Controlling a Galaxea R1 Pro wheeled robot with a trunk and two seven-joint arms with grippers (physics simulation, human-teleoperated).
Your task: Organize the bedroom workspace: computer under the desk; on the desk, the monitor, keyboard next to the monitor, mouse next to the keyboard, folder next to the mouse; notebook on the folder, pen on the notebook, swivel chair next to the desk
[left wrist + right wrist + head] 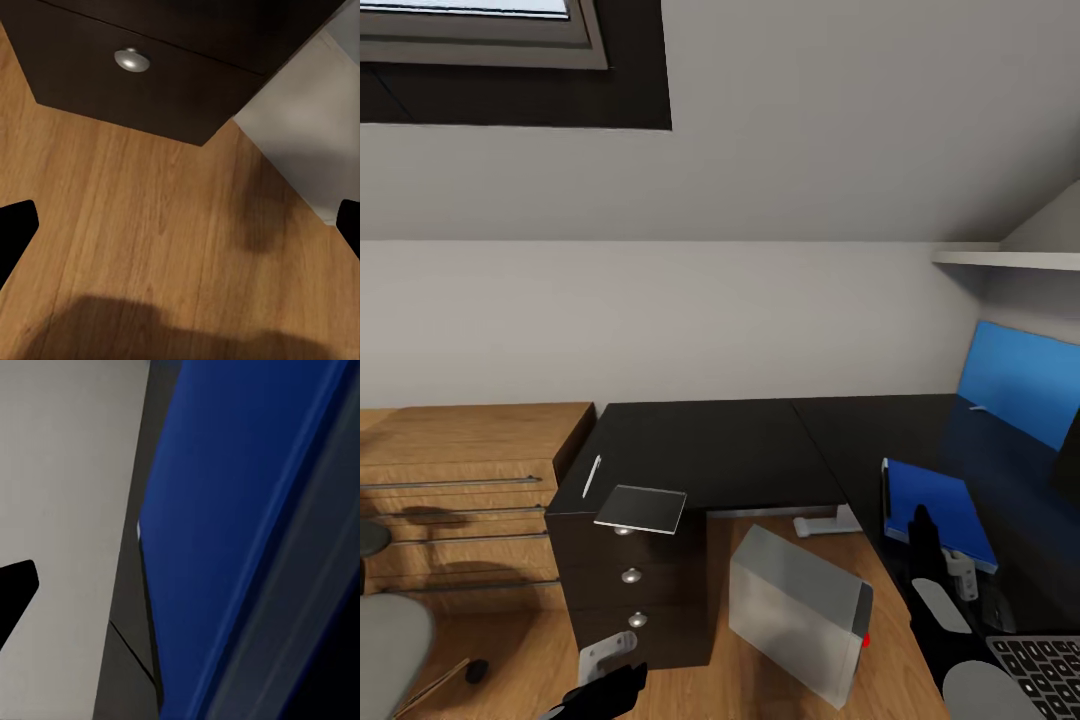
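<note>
The desk (720, 440) has a glossy black top. On its left end lie the white pen (591, 476) and the grey notebook (642, 508), which overhangs the front edge above the drawers. The blue folder (935, 505) lies flat on the right wing, and my right gripper (923, 528) stands open at its near edge, seen close in the right wrist view as folder (225, 547). The keyboard (1040, 672) shows at the bottom right. The grey computer (800, 610) stands on the floor by the desk. My left gripper (610, 688) hangs open low before the drawer unit (150, 82).
A blue wall panel (1025, 380) stands behind the desk's right wing, a dark edge (1068, 450) in front of it. Low wood cabinets (460, 480) line the left wall. The swivel chair (390, 640) is at the bottom left, a small dark oval (477, 670) on the floor beside it.
</note>
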